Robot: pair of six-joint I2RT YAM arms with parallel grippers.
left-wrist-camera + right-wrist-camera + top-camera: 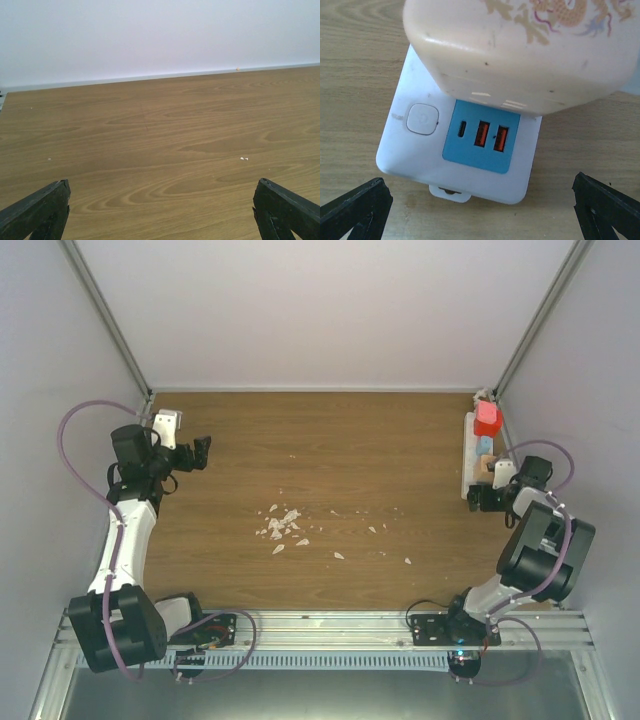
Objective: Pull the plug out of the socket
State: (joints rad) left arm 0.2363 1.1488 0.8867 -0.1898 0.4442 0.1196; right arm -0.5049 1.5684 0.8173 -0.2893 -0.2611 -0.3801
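ok, my right gripper (pixel 480 200) is the nearer one: jaws spread wide, holding nothing, touching nothing. the socket (pixel 420 150) lies flat on the table (pixel 350 60), usb end just ahead of the jaws, long axis running away from me along the table's right edge. the cream plug (pixel 520 55) sits in it just beyond, ahead and a bit right; i'd judge that's the grab. a red plug (pixel 488 420) is further along the strip. left gripper (pixel 160 212) is well apart at far left, also spread, empty.

Top overhead; right wrist close over socket (pixel 460 150); left wrist skims table (pixel 160 150).
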